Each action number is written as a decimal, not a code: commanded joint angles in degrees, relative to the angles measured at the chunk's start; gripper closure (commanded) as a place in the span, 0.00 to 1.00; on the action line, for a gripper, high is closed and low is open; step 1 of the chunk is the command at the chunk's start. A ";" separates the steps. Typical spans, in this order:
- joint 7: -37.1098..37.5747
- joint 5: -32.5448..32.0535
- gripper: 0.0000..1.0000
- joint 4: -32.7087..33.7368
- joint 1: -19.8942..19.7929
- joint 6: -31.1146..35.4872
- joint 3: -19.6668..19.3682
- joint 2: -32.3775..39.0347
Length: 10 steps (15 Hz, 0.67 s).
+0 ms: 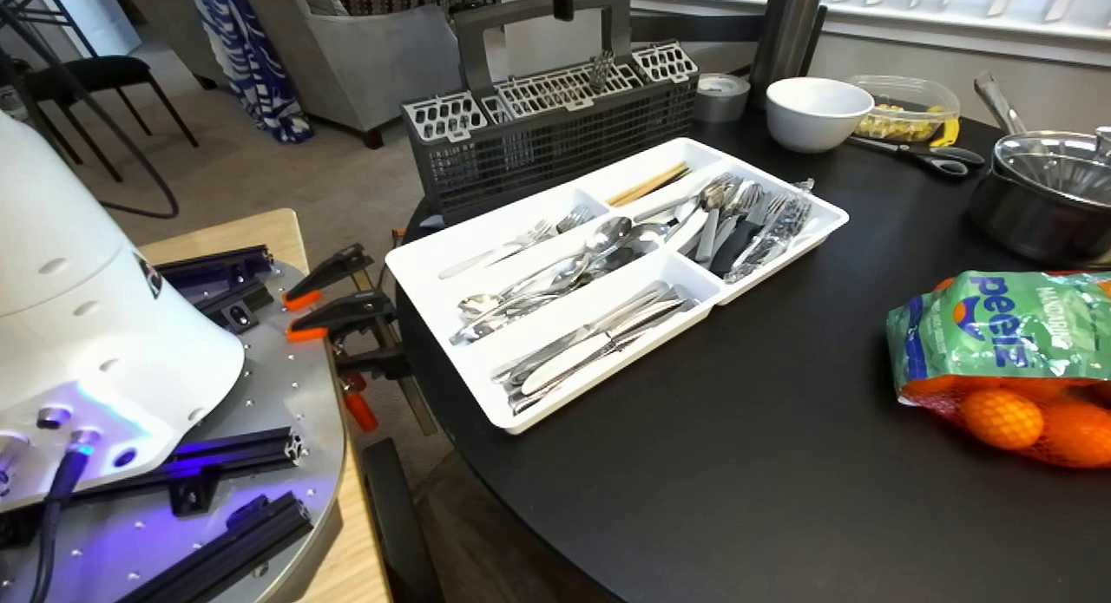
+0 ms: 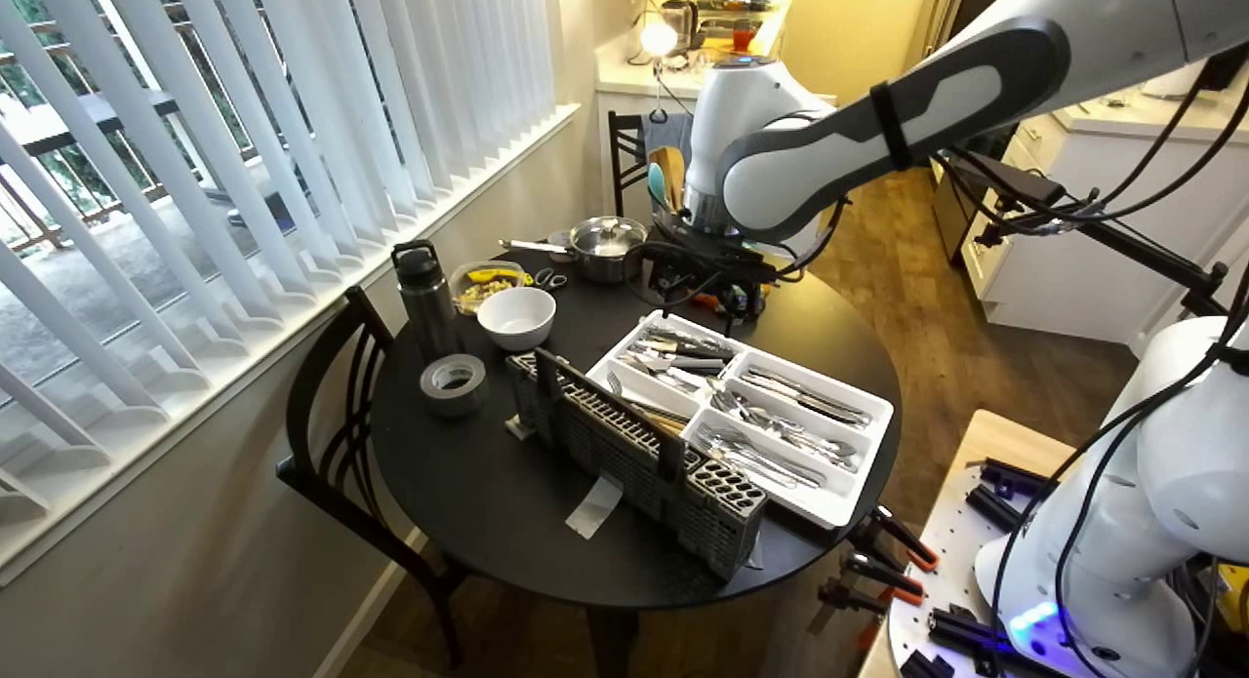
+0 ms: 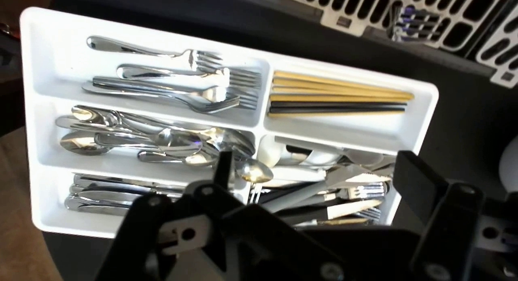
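gripper [image 3: 317, 170], black: i have it spread wide, empty
white plastic tray [image 3: 64, 64]: silver cutlery [image 3: 180, 143] largely sorted
grey slotted basket [image 1: 564, 130]: silver fork [image 3: 417, 24] left inside, i judge

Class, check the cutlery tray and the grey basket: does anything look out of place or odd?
Yes, two things. A fork pokes up from the basket, while other forks lie in the tray. Also, one spoon juts over the mixed cutlery, though the spoons beside it lie within their own section.
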 commanded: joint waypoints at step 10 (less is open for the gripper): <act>-12.26 4.82 0.00 25.50 0.33 -28.05 -0.19 20.24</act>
